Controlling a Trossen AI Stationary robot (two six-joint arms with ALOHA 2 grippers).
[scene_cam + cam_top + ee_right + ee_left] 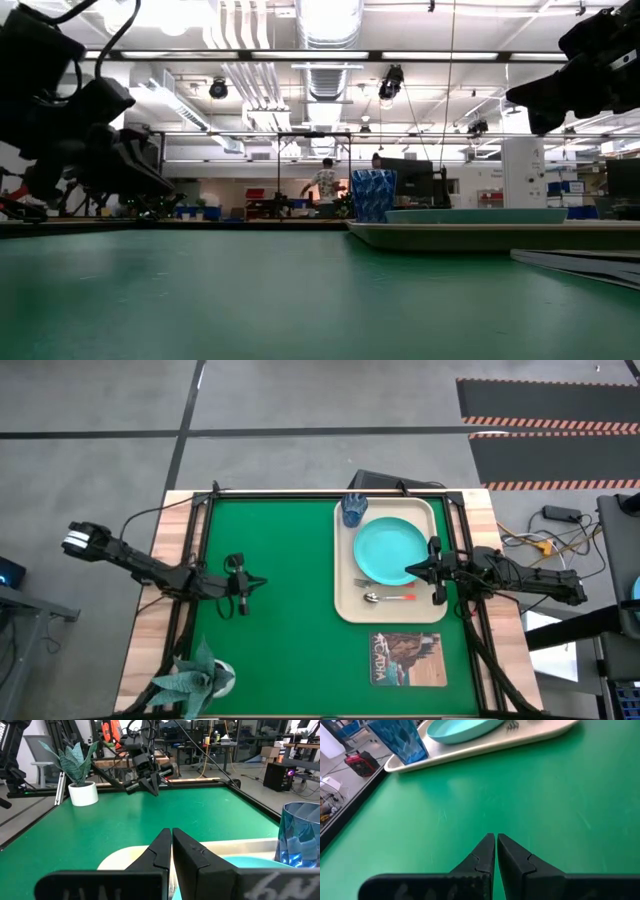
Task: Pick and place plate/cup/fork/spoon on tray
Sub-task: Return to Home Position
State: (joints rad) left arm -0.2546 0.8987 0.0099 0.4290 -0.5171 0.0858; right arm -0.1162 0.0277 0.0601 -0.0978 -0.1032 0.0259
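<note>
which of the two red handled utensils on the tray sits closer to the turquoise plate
The red-orange-handled fork with silver prongs; it lies beside the round turquoise plate, while the round-bowled spoon lies beyond it.

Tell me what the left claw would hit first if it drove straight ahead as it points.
The left claw crosses bare green mat, then likely meets the tray's near rim, plate just behind. Its height against the rim is unclear.
</note>
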